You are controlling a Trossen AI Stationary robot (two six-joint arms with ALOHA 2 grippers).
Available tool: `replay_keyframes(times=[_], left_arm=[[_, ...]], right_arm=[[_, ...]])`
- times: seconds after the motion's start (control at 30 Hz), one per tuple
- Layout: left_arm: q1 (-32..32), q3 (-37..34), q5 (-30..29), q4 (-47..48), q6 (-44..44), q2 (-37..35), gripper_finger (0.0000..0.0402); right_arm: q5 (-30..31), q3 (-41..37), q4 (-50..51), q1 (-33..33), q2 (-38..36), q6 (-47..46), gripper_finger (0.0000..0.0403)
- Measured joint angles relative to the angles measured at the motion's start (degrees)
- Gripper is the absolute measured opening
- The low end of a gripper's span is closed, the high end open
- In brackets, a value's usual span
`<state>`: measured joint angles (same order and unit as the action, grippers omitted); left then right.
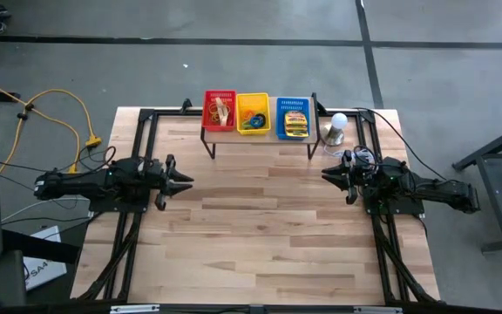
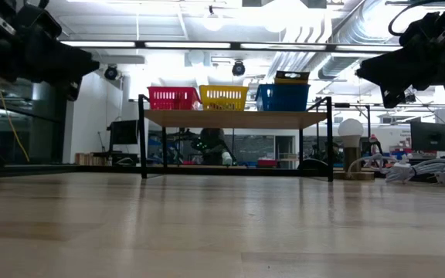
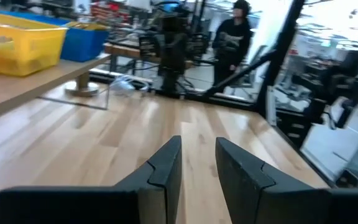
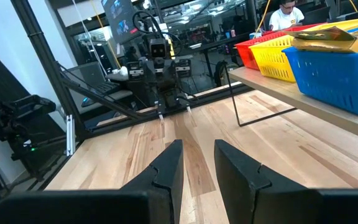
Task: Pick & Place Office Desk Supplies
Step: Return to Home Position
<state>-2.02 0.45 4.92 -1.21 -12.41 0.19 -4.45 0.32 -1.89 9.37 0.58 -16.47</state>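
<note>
Red plastic bin [image 1: 206,110] of tan rubber bands [image 1: 220,108], yellow plastic bin [image 1: 240,112] of coloured rings [image 1: 253,120], blue plastic bin [image 1: 279,118] of crayon boxes [image 1: 295,122]: on wooden shelf [image 1: 260,135], well clear of left jaws and right jaws, both slightly apart, empty; sorting judged complete.

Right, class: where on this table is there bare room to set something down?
The bare wood of the table between the left gripper and right gripper, and the whole near half. Crowded: the shelf, filled by the red bin, yellow bin and blue bin, bulb beside it.
</note>
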Motion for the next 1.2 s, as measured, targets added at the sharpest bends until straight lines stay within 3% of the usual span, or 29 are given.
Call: replay_keyframes(times=[0.37,1.2], left_arm=[[3.77,0.00,-7.74,0.02,0.52,0.00,0.0095],[4.46,0.00,-7.81,-0.14,1.71,0.02,0.0095]], right_arm=[[0.00,0.00,-0.02,0.00,0.00,0.02,0.0080],[0.00,-0.01,-0.02,0.01,0.00,0.00,0.0080]])
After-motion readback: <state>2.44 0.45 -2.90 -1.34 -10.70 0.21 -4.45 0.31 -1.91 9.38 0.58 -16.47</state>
